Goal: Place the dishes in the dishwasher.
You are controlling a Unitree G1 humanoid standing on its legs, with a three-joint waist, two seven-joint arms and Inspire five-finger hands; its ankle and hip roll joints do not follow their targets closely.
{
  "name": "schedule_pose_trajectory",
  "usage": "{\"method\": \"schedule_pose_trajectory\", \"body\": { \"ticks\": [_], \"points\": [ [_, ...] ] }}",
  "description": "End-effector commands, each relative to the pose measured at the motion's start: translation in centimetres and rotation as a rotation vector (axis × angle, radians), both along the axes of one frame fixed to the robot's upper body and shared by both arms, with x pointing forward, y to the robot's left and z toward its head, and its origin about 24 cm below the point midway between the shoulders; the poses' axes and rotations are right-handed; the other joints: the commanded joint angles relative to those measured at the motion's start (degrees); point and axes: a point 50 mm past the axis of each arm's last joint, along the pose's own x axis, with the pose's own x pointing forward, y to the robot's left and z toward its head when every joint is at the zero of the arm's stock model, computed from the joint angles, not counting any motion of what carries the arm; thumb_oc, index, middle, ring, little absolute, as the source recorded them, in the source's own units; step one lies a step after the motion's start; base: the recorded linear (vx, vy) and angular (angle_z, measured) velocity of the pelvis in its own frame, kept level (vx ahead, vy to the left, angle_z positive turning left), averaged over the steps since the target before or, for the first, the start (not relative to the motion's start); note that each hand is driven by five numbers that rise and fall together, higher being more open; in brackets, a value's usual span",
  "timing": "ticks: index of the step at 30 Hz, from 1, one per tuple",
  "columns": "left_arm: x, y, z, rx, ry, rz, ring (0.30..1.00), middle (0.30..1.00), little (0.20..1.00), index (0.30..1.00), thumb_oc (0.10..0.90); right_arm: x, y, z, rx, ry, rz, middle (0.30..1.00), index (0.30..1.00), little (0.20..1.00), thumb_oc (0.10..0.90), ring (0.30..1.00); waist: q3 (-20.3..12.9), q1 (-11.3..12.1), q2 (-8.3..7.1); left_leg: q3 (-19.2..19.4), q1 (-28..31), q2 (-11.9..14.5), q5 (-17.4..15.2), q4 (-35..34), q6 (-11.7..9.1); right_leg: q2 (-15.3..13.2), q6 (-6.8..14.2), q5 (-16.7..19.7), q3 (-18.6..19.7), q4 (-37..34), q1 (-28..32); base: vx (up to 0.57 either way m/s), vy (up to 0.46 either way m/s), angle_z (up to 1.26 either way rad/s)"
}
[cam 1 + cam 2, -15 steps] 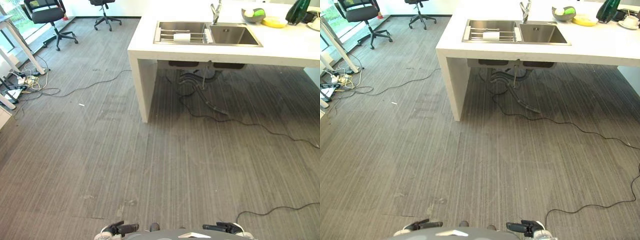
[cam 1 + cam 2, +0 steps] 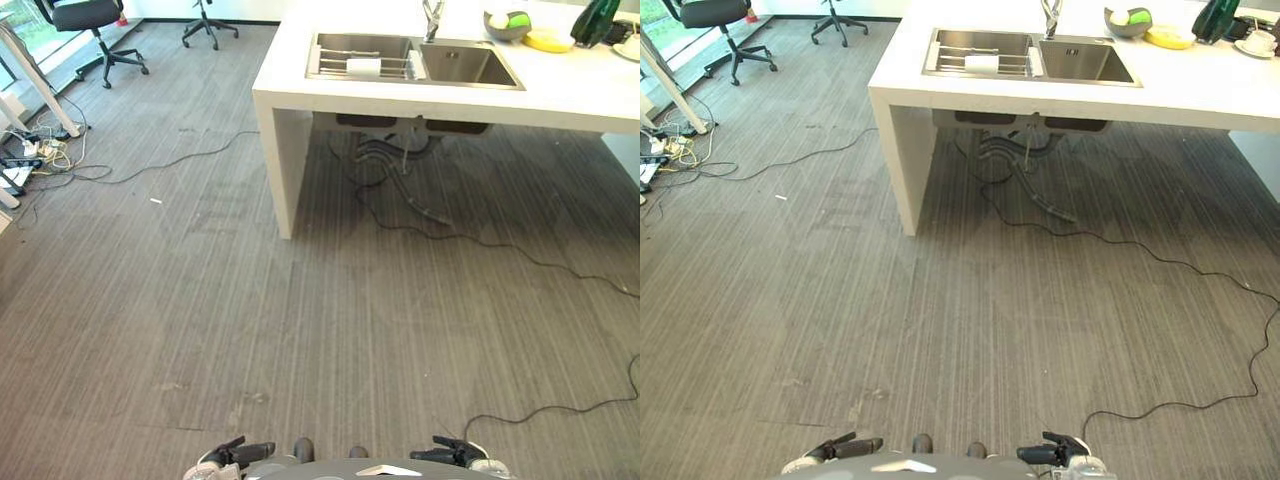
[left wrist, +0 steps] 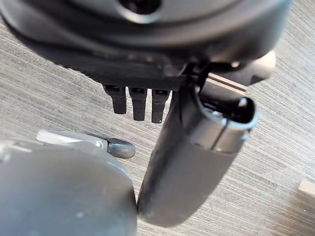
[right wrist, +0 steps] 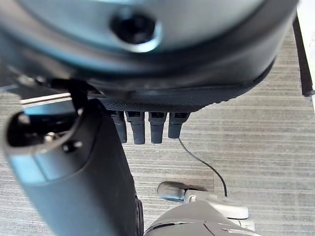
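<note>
1. While grey striped carpet [image 2: 200, 330] spreads across the room, a white desk [image 2: 560, 95] stands at 1 o'clock, well apart from the robot.
2. A double steel sink [image 2: 415, 60] is set into the desk, its tap [image 2: 432, 18] rising at the far rim between the two basins.
3. A wire rack [image 2: 365, 68] lies across the sink's left basin, with a white roll [image 2: 364, 67] resting on it.
4. At 2 o'clock on the desk sits a grey bowl [image 2: 505, 24] holding a green and a pale fruit; just beside it lie a yellow plate [image 2: 549, 42] and a dark green bottle [image 2: 596, 22].
5. Drain hoses [image 2: 385, 165] hang beneath the sink, and a black floor cable [image 2: 500, 250] trails from them across the carpet toward 3 o'clock.
6. At 10 o'clock, two black office chairs [image 2: 85, 25] stand on castors near a tangle of power strips and cords [image 2: 35, 160] by a white table leg.
7. The left hand [image 2: 232, 456] shows at 7 o'clock, its fingers [image 3: 139, 102] straight and holding nothing.
8. The right hand [image 2: 452, 455] shows at 5 o'clock, its fingers [image 4: 150, 127] likewise straight and empty.
</note>
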Motion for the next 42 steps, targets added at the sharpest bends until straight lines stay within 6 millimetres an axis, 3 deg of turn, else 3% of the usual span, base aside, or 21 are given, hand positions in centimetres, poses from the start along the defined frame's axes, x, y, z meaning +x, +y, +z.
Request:
{"method": "schedule_pose_trajectory", "body": {
  "ticks": [1, 11, 19, 29, 42],
  "points": [
    [0.5, -1.8, -0.3, -0.048, 0.013, 0.000, 0.900, 0.900, 0.900, 0.900, 0.800, -1.1, -1.3, 0.1, -0.024, 0.039, -0.038, 0.900, 0.900, 0.900, 0.800, 0.900, -2.3, 1.4, 1.19, 2.4, 0.2, 2.9, -0.8, 0.1, -5.5, -2.4, 7.6, 0.1, 0.1, 0.6, -0.7, 0.00, 0.000, 0.00],
    [1.7, -1.1, 0.0, -0.028, -0.045, 0.078, 0.900, 0.900, 0.900, 0.900, 0.800, -1.4, -1.6, 0.1, -0.031, 0.045, -0.056, 0.900, 0.900, 0.900, 0.800, 0.900, -2.8, 1.6, 0.66, 2.2, 0.6, 2.9, -1.1, 0.1, -5.5, -2.5, 7.5, -0.2, -0.2, 0.6, -0.2, 0.00, 0.000, 0.00],
    [2.1, -0.8, 0.2, -0.001, -0.051, 0.048, 0.900, 0.900, 0.900, 0.900, 0.800, -0.4, -1.6, 0.3, -0.043, 0.006, -0.038, 0.900, 0.900, 0.900, 0.800, 0.900, -2.5, 1.6, 0.52, 2.1, 0.6, 2.8, -1.0, 0.1, -5.5, -2.5, 7.6, -0.3, -0.6, 0.6, 0.0, 0.00, 0.000, 0.00],
    [1.3, -0.8, 0.0, 0.027, -0.004, -0.044, 0.900, 0.900, 0.900, 0.900, 0.800, -0.6, -1.8, 0.3, -0.063, 0.019, 0.008, 0.900, 0.900, 0.900, 0.800, 0.900, -1.9, 1.3, 1.01, 2.1, 1.0, 2.5, -1.2, 0.1, -5.5, -2.9, 7.6, -0.4, -1.4, 0.6, 0.6, 0.00, 0.000, 0.00],
    [0.6, 0.8, 0.2, 0.095, 0.018, -0.039, 0.900, 0.900, 0.900, 0.900, 0.800, -1.1, -2.8, 0.5, -0.091, 0.022, 0.011, 0.900, 0.900, 0.900, 0.800, 0.900, 0.1, 1.4, 1.54, 1.5, 0.7, 2.9, -0.5, 0.1, -6.0, -2.3, 7.0, -0.9, -2.9, 1.0, -0.1, 0.01, -0.022, 0.07]
  ]
}}
